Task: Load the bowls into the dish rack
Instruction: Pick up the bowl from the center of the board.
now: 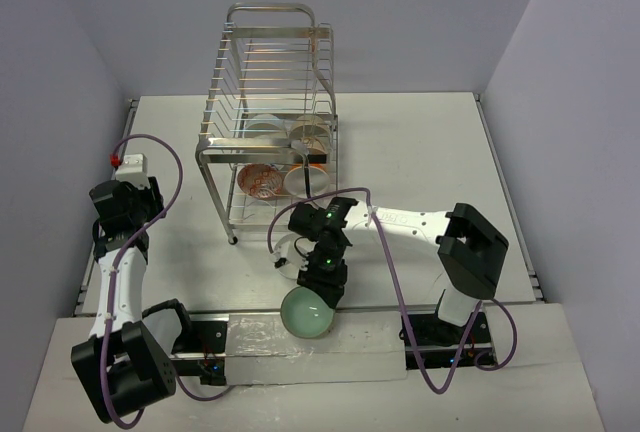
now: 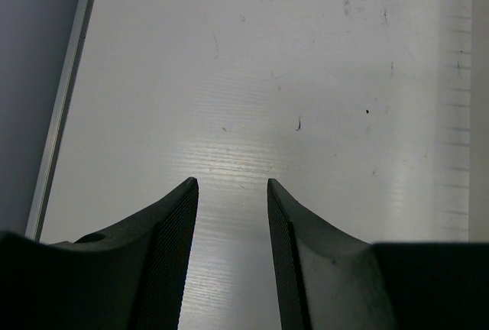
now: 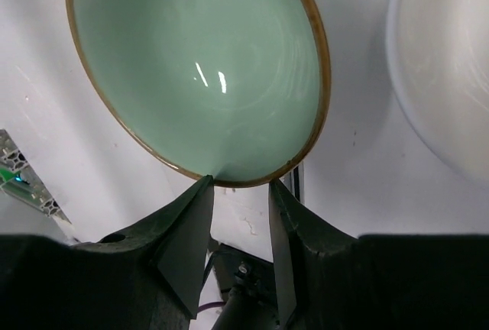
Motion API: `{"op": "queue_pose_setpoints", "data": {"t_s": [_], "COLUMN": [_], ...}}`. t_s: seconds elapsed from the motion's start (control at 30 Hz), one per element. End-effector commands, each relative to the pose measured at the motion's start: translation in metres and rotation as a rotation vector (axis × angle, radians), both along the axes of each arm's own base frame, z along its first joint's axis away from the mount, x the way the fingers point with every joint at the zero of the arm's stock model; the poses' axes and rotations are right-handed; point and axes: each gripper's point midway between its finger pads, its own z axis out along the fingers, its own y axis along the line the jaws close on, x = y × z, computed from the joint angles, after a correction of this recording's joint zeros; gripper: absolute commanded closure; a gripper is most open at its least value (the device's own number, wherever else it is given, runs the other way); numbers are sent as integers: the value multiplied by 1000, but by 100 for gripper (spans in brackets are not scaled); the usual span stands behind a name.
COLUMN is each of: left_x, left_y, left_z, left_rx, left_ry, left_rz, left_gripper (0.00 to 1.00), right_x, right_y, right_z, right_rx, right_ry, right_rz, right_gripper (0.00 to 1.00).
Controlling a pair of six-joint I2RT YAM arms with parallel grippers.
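R claw (image 3: pixel 240 182) fills the near edge of its wrist view. Jaws are part open, tips either side of the lowest bit of the green bowl (image 3: pixel 199 70) rim. Can't tell if the pads touch the rim or just hang by it, so grip is unconfirmed. Green bowl sits at the near table edge, btw the two arm bases, its inside facing the wrist cam. White bowl (image 3: pixel 443 63) is just beside it, on the rack side. Rack (image 1: pixel 270 82) stands further back, centre, w/ several bowls in its tiers, incl an orange-red bowl (image 1: pixel 260 180). L claw (image 2: pixel 231 182) is part open, holds nothing, over the table (image 2: pixel 267 78), well apart from the bowls.

Handling, my guess: glazed ceramic, so stiff, glossy and slippery, and it'll chip if knocked on wire. Some weight for a thin pinch. Best hold is the rim, one finger inside and one outside, seated deep so it can't swing. Rack wires look close-set, so go in on edge, slow.
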Motion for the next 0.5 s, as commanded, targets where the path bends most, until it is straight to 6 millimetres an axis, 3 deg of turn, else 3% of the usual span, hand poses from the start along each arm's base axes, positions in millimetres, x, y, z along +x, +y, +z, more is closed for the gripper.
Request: {"op": "queue_pose_setpoints", "data": {"t_s": [0.0, 0.47], "left_x": [6, 5], "left_y": [1, 0], "left_z": [20, 18], "left_rx": [16, 12], "left_ry": [-58, -52], "left_rz": [-13, -16], "left_gripper": [54, 54], "right_x": [-7, 14], "right_y": [3, 18], "right_z": [8, -9], "right_rx": [41, -2], "right_ry": [37, -28], "right_rz": [13, -53], "right_gripper": [58, 57]}}
